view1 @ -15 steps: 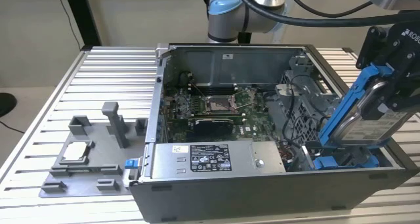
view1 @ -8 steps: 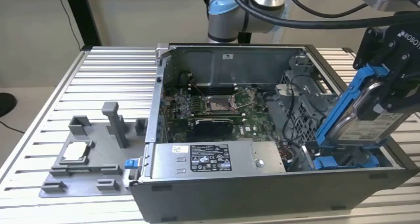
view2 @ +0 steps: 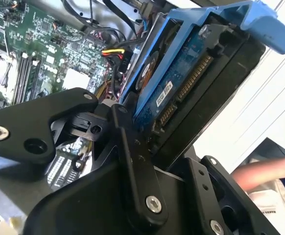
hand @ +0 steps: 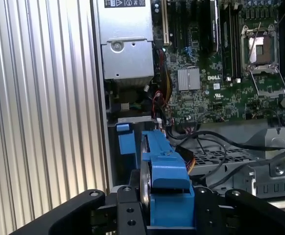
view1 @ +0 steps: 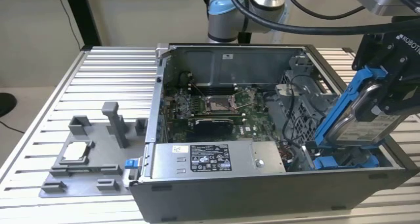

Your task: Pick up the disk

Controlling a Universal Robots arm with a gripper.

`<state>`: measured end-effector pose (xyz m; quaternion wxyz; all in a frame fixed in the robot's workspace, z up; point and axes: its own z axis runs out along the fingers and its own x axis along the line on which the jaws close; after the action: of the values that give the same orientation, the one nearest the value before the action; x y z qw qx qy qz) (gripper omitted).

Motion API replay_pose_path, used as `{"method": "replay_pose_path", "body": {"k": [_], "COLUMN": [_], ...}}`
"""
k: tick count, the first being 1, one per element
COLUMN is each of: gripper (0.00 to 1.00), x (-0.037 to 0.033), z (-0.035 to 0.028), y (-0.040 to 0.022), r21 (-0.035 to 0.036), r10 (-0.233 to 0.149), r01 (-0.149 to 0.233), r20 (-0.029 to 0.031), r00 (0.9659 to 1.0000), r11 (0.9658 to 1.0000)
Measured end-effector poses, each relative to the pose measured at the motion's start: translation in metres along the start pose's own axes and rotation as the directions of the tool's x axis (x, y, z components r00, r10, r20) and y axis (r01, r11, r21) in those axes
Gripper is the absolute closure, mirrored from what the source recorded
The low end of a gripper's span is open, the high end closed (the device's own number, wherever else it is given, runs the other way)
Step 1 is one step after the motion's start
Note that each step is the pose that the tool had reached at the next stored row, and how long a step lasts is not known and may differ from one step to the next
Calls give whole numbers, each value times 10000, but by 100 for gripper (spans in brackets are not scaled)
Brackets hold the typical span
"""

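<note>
Flat silver-grey metal disk [view1: 357, 123] with white printed label, framed by a bright blue plastic carrier. Black metal gripper [view1: 394, 93]. Green printed circuit board [view1: 210, 106] inside the dark grey steel computer case [view1: 262, 194]. Ribbed silver aluminium table [view1: 105, 71]. Grey plastic fixture [view1: 92, 155].

A ribbed, silver metal bench [view1: 85, 76] carries two things. An open computer case [view1: 262, 194], dark grey, rests on the bench toward the exterior view's right, its side panel off and its circuit board facing up. Just beside it, toward the exterior view's left, a flat grey plastic fixture plate [view1: 82, 172] with upright posts lies on the slats. A small square silver chip [view1: 76, 151] sits in one of its pockets.
</note>
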<state>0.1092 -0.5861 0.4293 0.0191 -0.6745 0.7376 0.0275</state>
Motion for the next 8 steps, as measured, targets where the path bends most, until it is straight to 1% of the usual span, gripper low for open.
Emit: {"method": "replay_pose_path", "body": {"k": [8], "gripper": [100], "x": [8], "z": [87], "y": [28], "r21": [11], "r10": [-3], "r01": [3], "r20": [14], "r00": [10000], "r11": [10000]}}
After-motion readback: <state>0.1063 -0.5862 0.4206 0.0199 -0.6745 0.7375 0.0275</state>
